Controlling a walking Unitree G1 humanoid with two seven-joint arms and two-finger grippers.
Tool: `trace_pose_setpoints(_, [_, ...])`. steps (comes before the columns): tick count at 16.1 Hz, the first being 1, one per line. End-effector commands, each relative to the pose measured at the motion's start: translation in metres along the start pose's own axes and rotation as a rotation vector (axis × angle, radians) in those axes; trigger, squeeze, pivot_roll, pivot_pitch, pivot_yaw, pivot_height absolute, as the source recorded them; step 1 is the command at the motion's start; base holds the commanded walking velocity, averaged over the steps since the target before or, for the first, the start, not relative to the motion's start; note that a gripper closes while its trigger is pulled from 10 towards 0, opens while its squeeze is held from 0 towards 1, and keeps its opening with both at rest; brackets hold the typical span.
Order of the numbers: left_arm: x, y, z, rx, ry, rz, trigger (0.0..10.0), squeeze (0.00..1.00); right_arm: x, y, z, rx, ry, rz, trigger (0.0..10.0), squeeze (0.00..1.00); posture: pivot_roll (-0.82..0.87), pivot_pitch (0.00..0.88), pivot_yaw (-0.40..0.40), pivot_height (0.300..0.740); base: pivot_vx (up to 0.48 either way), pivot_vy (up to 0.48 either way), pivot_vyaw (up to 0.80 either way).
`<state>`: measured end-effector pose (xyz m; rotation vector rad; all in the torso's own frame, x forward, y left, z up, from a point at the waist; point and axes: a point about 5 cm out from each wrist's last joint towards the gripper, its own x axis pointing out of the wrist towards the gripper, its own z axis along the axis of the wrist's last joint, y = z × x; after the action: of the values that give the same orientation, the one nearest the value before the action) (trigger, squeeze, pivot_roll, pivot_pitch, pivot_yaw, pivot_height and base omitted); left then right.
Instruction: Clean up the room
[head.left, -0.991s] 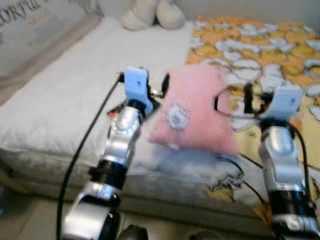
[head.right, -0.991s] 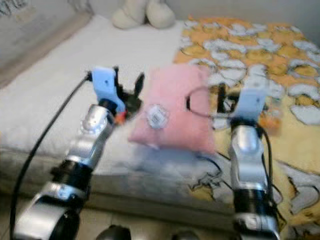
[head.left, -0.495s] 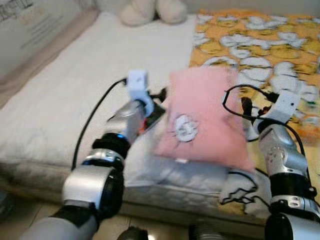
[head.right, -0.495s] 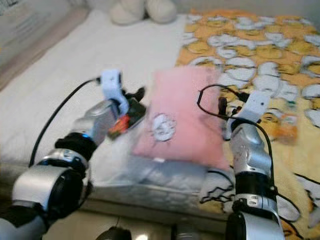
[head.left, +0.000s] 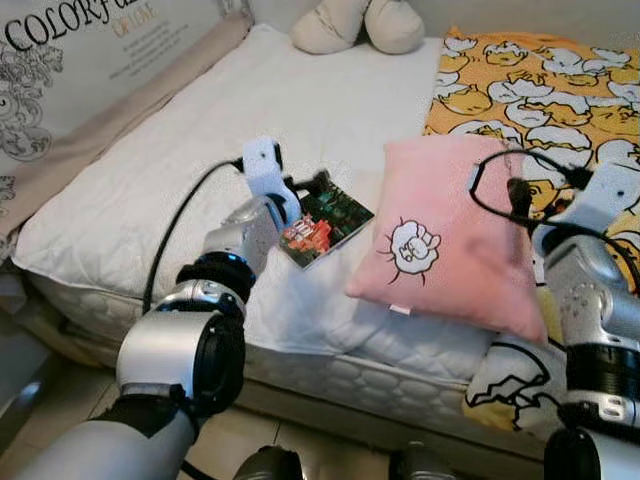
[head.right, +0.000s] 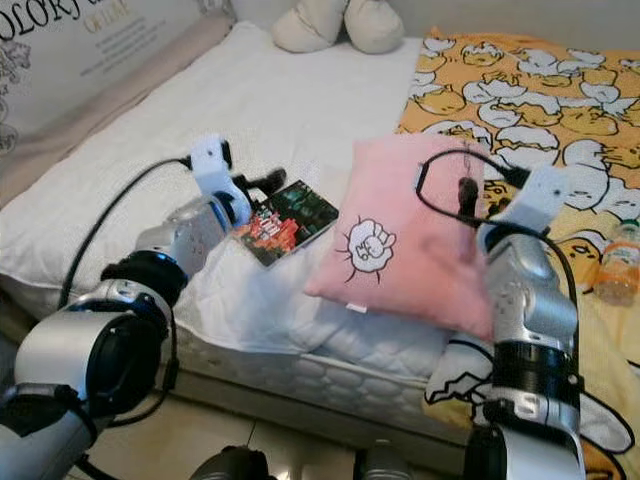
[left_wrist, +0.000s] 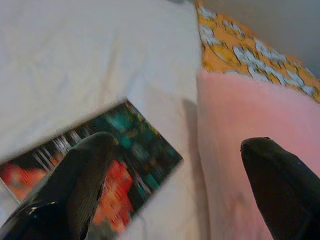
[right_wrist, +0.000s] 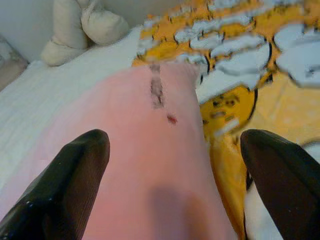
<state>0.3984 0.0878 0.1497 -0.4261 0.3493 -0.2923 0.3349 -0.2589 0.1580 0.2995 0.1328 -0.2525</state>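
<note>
A pink pillow lies on the bed, soft and square, with a small white fist-like emblem outlined in black on its face and a small white tag at its near edge. It straddles the line where the white quilted mattress cover meets a yellow blanket printed with white cartoon blobs. Just beside its left edge lies a flat, glossy book with a dark green and red cover, its print too small to read.

The left gripper hovers over the book and the pillow's edge, fingers spread apart and holding nothing. The right gripper hangs over the pillow's right side, fingers also wide apart.

At the bed's head rests a cream plush toy. A board along the left reads "COLORFU…" in black letters. A small bottle lies on the blanket at the right.
</note>
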Motion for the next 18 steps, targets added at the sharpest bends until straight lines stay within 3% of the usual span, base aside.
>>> trace_pose_setpoints(1, [0.001,-0.005,-0.009,-0.04,0.051,-0.028,10.0,0.0,-0.004,-0.004,0.001,0.01,0.028,-0.016,10.0,0.0,-0.24,0.014,0.065,0.697,0.0,0.0,0.0])
trace_pose_setpoints(4, [0.003,-0.016,-0.018,-0.101,0.08,-0.071,10.0,0.0,-0.01,-0.017,-0.001,0.001,0.077,-0.046,10.0,0.0,-0.27,0.042,0.064,0.697,0.0,0.0,0.0])
trace_pose_setpoints(7, [0.006,-0.031,-0.02,-0.097,0.087,-0.131,10.0,0.0,-0.006,-0.028,-0.005,0.033,0.089,-0.066,10.0,0.0,-0.3,0.069,0.078,0.697,0.0,0.0,0.0])
trace_pose_setpoints(10, [0.008,-0.046,-0.027,-0.082,0.116,-0.178,10.0,0.0,0.007,-0.016,-0.026,0.13,0.134,-0.025,10.0,0.0,-0.31,0.087,0.093,0.697,0.0,0.0,0.0])
trace_pose_setpoints(14, [0.008,-0.058,-0.051,-0.055,0.174,-0.176,10.0,0.0,0.02,-0.004,-0.034,0.137,0.12,0.015,10.0,0.0,-0.32,0.1,0.106,0.697,0.0,0.0,0.0])
trace_pose_setpoints(18, [0.006,-0.048,-0.065,-0.07,0.185,-0.092,10.0,0.0,0.03,0.019,-0.039,0.056,0.113,0.087,10.0,0.02,-0.33,0.107,0.108,0.697,0.0,0.0,0.0])
